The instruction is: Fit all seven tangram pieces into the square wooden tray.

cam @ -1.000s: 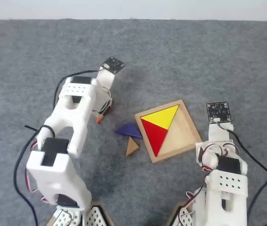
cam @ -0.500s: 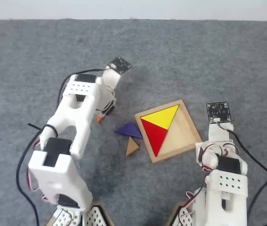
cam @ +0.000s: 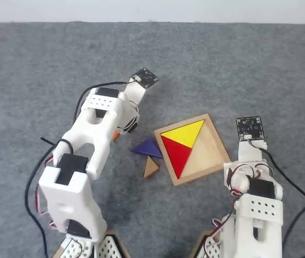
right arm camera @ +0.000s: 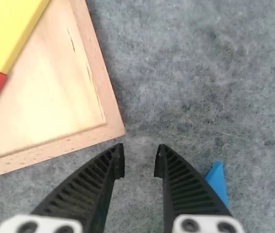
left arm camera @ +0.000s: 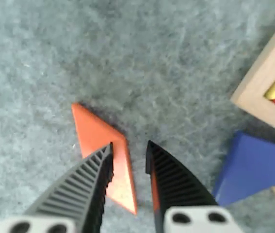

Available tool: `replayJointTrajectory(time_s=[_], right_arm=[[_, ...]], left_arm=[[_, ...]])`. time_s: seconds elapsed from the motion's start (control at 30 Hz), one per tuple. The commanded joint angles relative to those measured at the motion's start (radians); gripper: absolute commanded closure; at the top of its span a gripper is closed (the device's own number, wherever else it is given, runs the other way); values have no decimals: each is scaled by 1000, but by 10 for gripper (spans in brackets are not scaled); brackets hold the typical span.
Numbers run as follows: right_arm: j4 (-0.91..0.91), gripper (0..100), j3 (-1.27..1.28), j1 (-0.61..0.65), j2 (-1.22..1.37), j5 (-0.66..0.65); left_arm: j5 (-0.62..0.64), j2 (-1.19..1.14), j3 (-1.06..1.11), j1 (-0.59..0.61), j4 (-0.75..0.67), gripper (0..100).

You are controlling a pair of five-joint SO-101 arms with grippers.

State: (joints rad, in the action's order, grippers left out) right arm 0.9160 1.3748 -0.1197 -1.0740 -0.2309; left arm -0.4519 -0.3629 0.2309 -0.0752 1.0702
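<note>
Since the earlier frames the left arm (cam: 96,134) has swung toward the square wooden tray (cam: 205,153), carrying its wrist nearer the pieces. The left gripper (left arm camera: 129,145) has its fingers narrowly parted over the orange piece (left arm camera: 96,133), one finger covering part of it, and the piece lies flat on the grey carpet (cam: 222,64). Whether the fingers touch it cannot be told. In the high view only a sliver of orange shows under that arm. The right gripper (right arm camera: 140,150) is likewise narrowly parted and holds nothing, just off a tray corner. Its wrist view shows a light blue piece (right arm camera: 217,177) beside one finger, mostly covered, which the right arm (cam: 254,188) hides from above. Count across views: six pieces. Two are in the tray, a yellow triangle (cam: 186,134) and a red triangle (cam: 176,153), touching edge to edge. Four are on the carpet: orange, light blue, a dark blue triangle (cam: 147,148) and a small tan triangle (cam: 150,167), the last two just beside the tray's edge.
</note>
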Motion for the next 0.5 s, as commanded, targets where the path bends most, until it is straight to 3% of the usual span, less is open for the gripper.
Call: replayJointTrajectory(time_s=[0.0,0.1,0.47], right_arm=[[-22,886,-3,7,-25,-17],[-22,886,-3,7,-25,-17],[-21,886,-2,7,-25,-17]], left_arm=[[6,12,-2,-3,28,855],[6,11,-7,32,66,799],[-25,-37,-44,110,89,805]])
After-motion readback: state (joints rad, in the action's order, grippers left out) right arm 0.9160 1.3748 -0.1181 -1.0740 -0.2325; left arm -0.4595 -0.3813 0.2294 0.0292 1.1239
